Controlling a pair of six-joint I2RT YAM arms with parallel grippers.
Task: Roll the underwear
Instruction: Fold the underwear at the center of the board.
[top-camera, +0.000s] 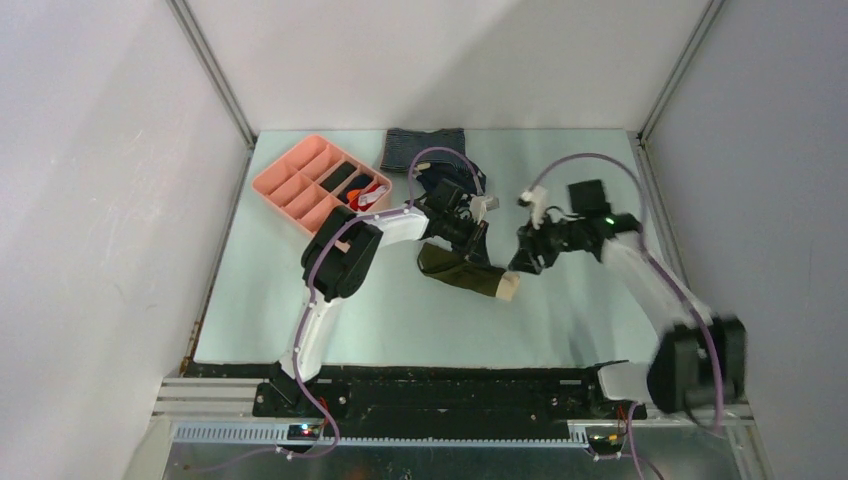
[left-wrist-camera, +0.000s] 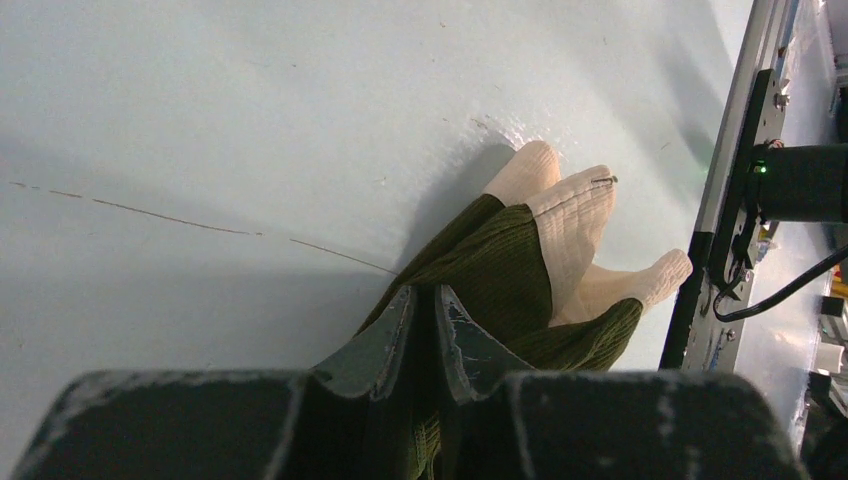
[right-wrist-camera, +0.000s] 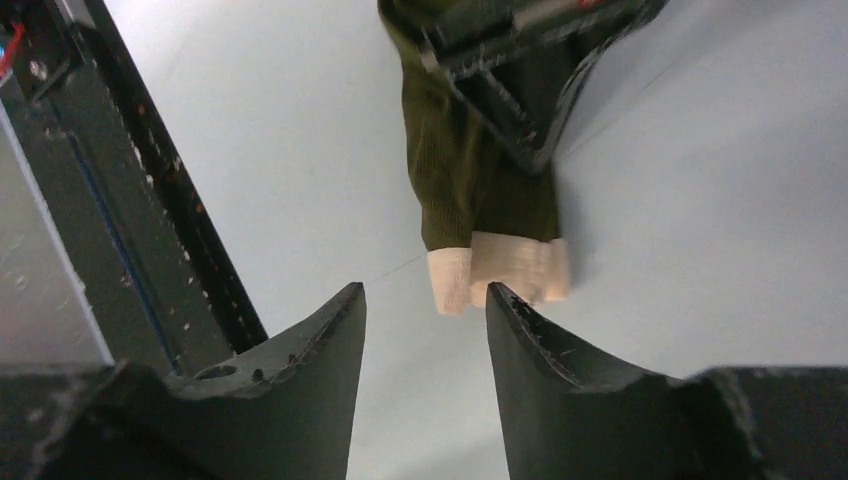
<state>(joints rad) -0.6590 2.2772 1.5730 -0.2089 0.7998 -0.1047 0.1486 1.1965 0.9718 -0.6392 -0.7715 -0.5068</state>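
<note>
Ribbed, cream-edged olive underwear (left-wrist-camera: 500, 265), softly bunched

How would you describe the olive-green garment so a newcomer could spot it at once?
From the pink tray at the far left of the table, look right to the middle. The garment lies there, pinched by the left gripper: plain ribbed olive with a cream band, unlike the striped cloth behind it.
</note>
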